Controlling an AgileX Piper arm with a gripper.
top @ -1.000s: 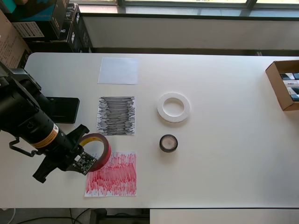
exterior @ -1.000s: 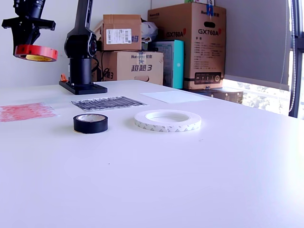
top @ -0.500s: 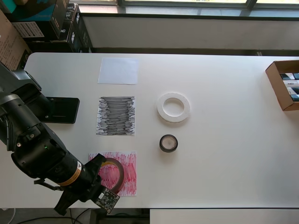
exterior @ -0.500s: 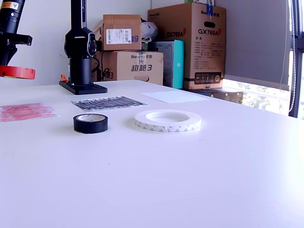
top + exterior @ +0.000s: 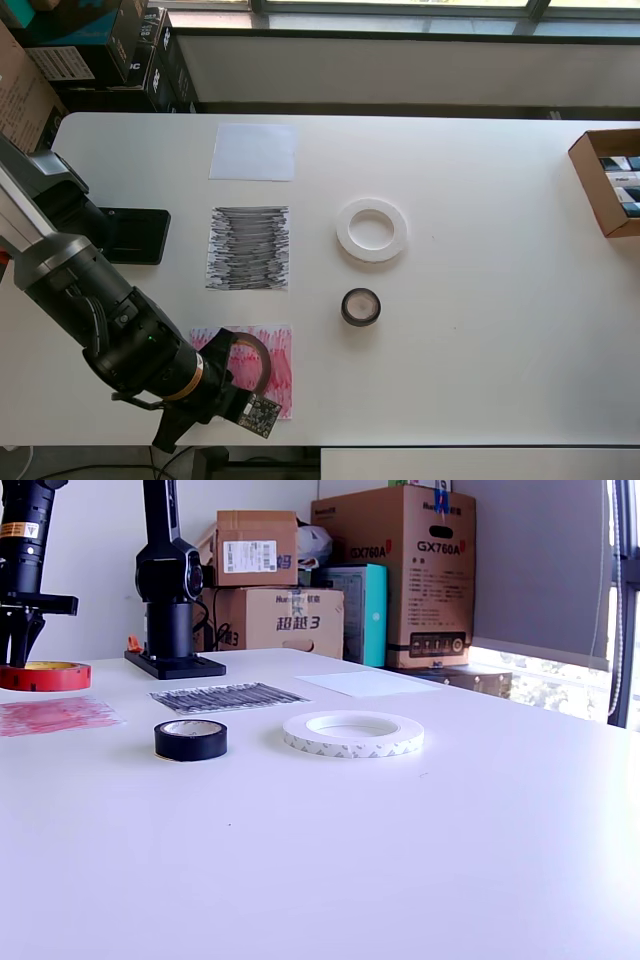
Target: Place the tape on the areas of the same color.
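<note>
The black gripper (image 5: 22, 645) held the glossy dark red-brown tape ring (image 5: 44, 676) in closed jaws above the red-scribbled paper square (image 5: 272, 358).

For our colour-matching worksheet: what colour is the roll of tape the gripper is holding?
Red: the red tape roll, held by the gripper, shows best in the exterior view.

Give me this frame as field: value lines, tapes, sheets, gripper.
gripper: shut on red tape, lowered over the red sheet
red tape: held, just above the red sheet, not yet released
black tape: on bare table, beside the black sheet
white tape: flat on bare table
white sheet: nothing on it
black sheet: nothing on it
placed so far: none
</note>
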